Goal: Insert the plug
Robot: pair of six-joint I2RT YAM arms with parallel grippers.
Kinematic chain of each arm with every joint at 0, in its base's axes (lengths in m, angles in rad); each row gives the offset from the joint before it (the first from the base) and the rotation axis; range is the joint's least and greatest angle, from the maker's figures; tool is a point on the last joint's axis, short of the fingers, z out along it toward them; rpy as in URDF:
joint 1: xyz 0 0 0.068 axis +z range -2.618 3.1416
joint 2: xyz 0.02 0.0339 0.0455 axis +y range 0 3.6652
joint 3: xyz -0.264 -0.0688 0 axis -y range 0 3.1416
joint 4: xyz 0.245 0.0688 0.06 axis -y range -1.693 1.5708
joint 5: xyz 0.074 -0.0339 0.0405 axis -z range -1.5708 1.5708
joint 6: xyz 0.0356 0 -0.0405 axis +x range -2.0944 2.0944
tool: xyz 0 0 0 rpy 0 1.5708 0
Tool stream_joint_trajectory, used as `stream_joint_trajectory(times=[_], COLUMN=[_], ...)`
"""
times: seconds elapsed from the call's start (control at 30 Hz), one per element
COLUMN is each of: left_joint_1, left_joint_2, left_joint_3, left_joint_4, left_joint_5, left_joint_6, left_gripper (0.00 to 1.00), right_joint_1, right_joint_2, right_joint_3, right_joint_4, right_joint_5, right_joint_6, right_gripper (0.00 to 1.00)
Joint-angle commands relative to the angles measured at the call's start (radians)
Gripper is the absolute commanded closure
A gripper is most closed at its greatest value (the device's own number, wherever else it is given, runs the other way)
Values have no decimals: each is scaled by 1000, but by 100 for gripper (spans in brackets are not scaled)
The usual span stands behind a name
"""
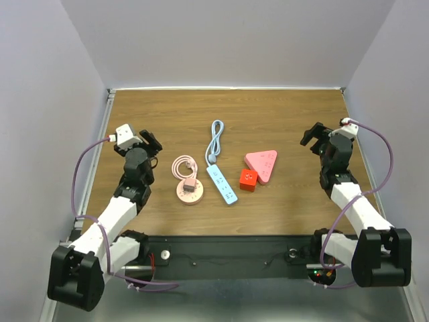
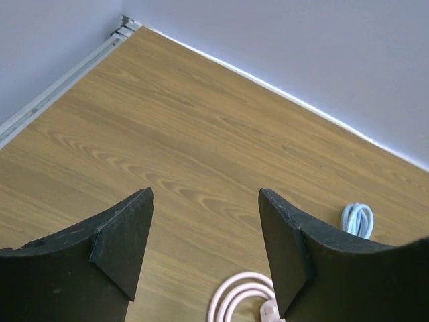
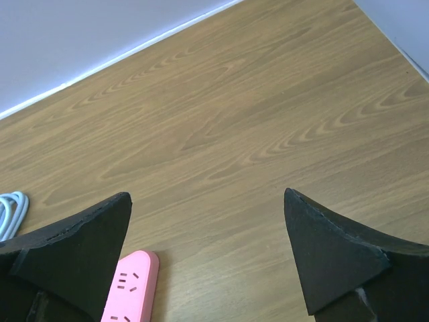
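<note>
The red cube plug (image 1: 248, 180) sits on the table between the light blue power strip (image 1: 222, 184) and a pink triangular socket block (image 1: 262, 164). It shows in the top view only. My left gripper (image 1: 151, 142) is open and empty, held above the table to the left of these things; its wrist view (image 2: 206, 194) shows wood and part of a coiled pink cable between the fingers. My right gripper (image 1: 313, 135) is open and empty at the right (image 3: 208, 194), with a corner of the pink block (image 3: 131, 285) by its left finger.
A pink round socket (image 1: 190, 190) with a coiled pink cable (image 2: 240, 293) lies left of the blue strip. The strip's coiled blue cable (image 1: 214, 139) reaches toward the back and shows in both wrist views (image 2: 357, 219) (image 3: 11, 209). Grey walls enclose the table.
</note>
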Motion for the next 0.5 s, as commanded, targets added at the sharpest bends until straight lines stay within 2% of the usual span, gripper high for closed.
stream_joint_trajectory(times=[0.0, 0.07, 0.17, 0.33, 0.47], left_joint_1=[-105, -152, -216, -262, -301], left_joint_2=[-41, -44, -50, -93, -57], left_joint_3=[3, 9, 17, -28, -40], left_joint_4=[-18, -57, -134, -199, -228], left_joint_5=[-91, -83, 21, 232, 312], left_joint_6=[28, 25, -9, -44, -66], left_gripper=[25, 25, 24, 24, 24], right_joint_1=[2, 2, 2, 2, 2], right_joint_2=[8, 16, 30, 53, 71], right_joint_3=[55, 63, 70, 84, 87], right_joint_4=[-3, -7, -15, -38, -40], right_joint_5=[-12, -17, -29, -52, -92], right_joint_6=[-10, -6, -5, 10, 21], right_gripper=[0, 0, 0, 0, 0])
